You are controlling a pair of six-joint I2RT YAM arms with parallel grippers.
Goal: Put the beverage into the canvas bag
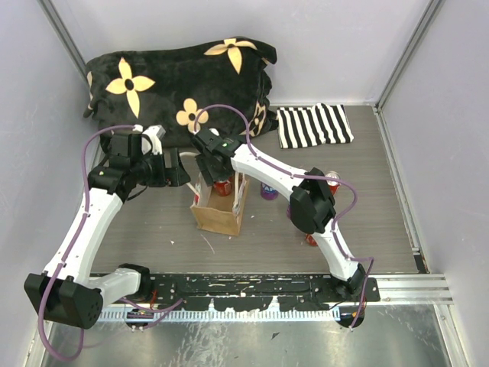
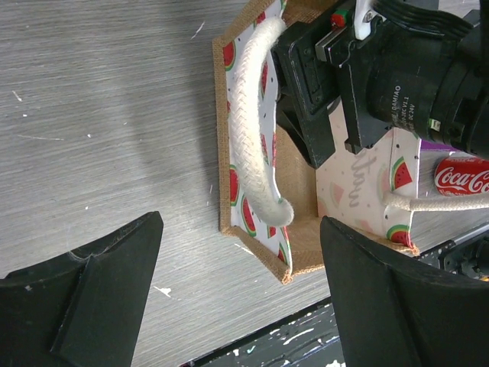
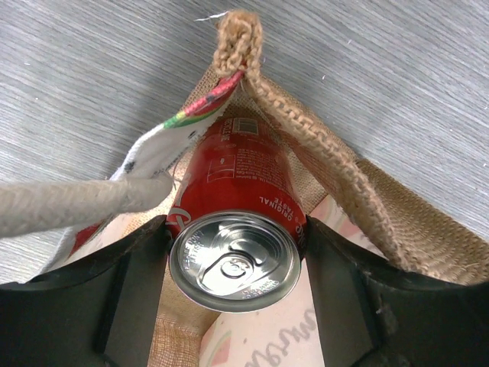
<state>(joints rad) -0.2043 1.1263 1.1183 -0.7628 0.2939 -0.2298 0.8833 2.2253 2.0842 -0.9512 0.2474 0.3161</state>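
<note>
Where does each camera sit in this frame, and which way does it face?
Top external: fixed above and behind the arms, looking down at the table and bag; both arms show, bases at the bottom.
Left wrist: on the left arm, looking down into the bag's open top; the open left end effector frames the bottom.
Right wrist: looks along the right end effector, shut on a soda can, into the bag.
Shared: both wrist views show the bag's rope handle.
</note>
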